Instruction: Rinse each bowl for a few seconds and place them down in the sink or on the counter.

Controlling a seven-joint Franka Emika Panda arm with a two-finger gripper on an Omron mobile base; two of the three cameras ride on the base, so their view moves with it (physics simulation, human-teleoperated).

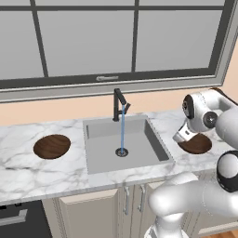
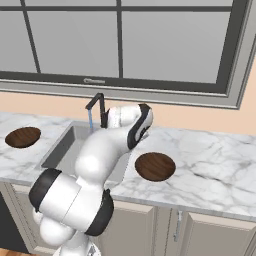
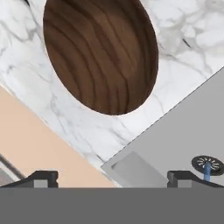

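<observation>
Approach step: open, empty jaws hover over right bowl on table; tap running. Next: descend, grip rim.

Glossy white rounded arm segments; dark grey bands at joints; small dark fingers.

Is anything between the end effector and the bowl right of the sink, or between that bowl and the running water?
Nothing visible. The open end effector hangs over the right bowl with only bare counter around it. From there to the sink and the faucet stream, the marble is bare.
</observation>
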